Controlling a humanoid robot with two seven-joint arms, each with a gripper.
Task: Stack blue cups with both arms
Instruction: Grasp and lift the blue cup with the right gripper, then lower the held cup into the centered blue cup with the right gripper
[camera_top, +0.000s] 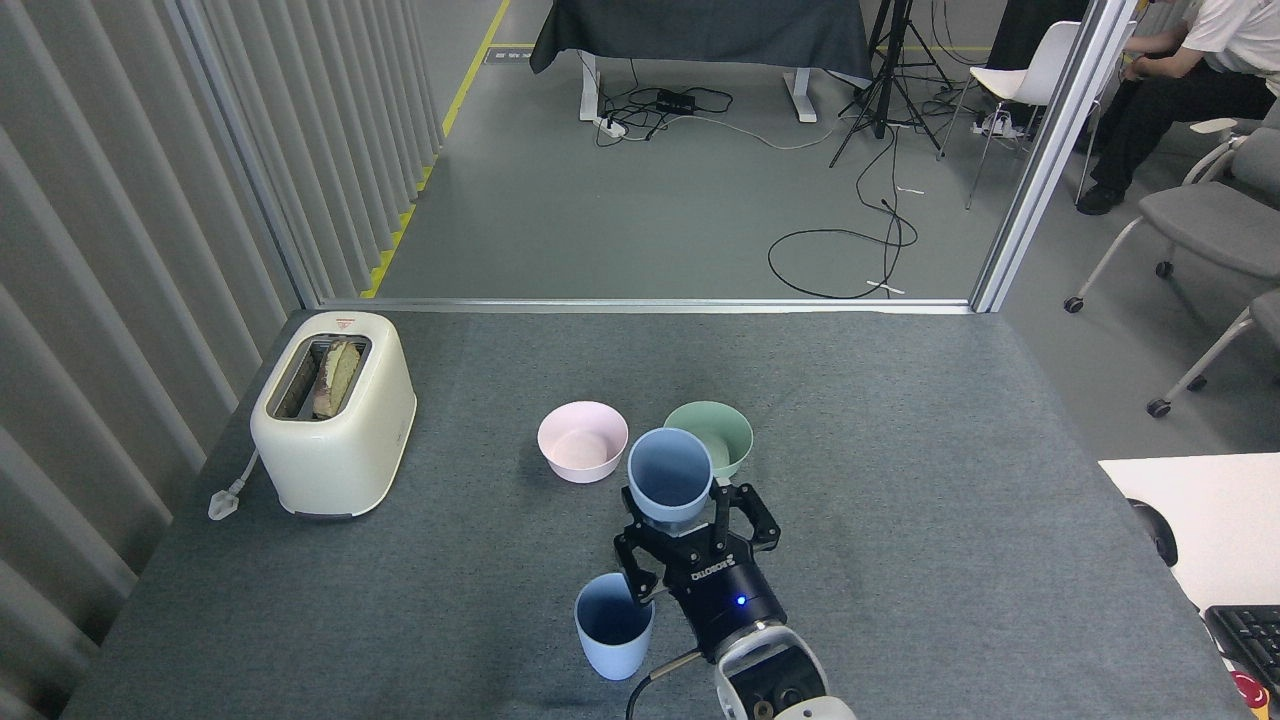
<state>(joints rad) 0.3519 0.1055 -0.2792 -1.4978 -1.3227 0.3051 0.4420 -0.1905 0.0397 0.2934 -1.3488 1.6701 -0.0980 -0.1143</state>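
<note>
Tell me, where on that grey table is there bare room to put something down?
The right side of the table is bare. So is the strip between the toaster and the pink bowl. The middle is crowded: green bowl, right gripper gripping a held blue cup, and the standing blue cup.

Our table (900, 420) is covered in dark grey felt. On it we see a cream toaster (333, 415) at nine o'clock with its plug (226, 497) lying beside it, a pink bowl (581, 441) and green bowl (725, 432) near centre, and one blue cup (608, 645) upright at six o'clock.
</note>
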